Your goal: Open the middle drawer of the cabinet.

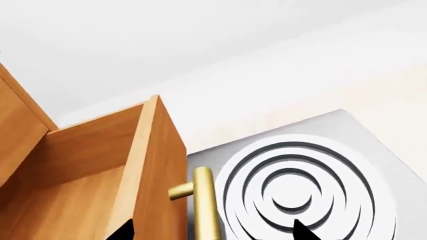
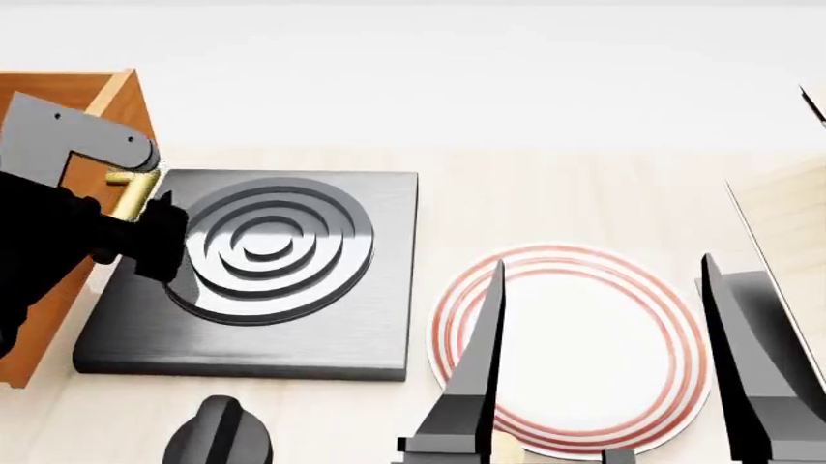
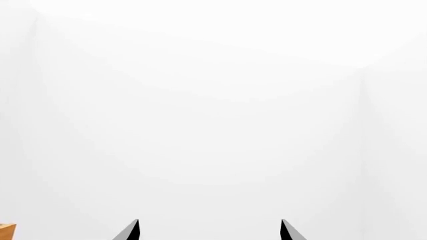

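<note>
**Left arm at the drawer handle, drawer already out**

The cabinet (image 2: 58, 116) stands at the left edge of the desk (image 2: 555, 203), touching the stove plate (image 2: 278, 280). One drawer (image 1: 87, 165) juts out with its hollow showing — whether it is the middle drawer cannot be told from here. The left gripper (image 2: 135, 227) is at the brass handle (image 1: 203, 200), a finger tip on either side of it; real contact is hidden, so I cannot tell whether it grips. The right gripper (image 3: 208, 231) idles, fingers spread apart, above the striped plate (image 2: 568, 348).

The pull seems finished. Next — move the left gripper away from the handle, leaving the drawer open.
</note>
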Available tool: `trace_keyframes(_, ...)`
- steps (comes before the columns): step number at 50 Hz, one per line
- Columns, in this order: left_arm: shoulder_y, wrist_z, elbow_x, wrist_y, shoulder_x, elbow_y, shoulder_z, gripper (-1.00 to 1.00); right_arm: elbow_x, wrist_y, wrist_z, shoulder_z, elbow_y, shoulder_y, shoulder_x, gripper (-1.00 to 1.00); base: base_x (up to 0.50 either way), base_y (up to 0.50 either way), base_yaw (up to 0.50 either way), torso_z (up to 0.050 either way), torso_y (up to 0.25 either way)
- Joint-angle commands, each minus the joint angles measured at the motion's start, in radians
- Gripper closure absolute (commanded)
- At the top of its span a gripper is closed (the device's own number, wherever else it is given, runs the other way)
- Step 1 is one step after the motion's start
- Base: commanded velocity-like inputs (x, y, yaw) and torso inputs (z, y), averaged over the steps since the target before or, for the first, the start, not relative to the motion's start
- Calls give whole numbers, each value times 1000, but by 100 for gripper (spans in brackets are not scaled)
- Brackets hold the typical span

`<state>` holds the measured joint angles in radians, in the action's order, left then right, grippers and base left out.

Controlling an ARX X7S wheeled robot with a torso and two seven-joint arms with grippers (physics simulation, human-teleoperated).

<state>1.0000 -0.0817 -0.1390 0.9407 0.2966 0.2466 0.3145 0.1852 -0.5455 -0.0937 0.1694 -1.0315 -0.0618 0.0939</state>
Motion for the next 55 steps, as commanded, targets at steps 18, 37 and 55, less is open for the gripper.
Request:
trace_keyframes(18,51,15,-97,142,-58,-109,-168,-100,25,-2,31,-18,-7,7,-24,-100,0,0,0,0,0)
trace_keyframes(37,88,87,-127,232,-69,-222,-284,-100,22,2,31,-16,-2,8,-26,-100,0,0,0,0,0)
trace_keyframes(55,191,106,-135,251,-70,-230,-310,-100,14,0,17,-8,-1,7,-13,-100,0,0,0,0,0)
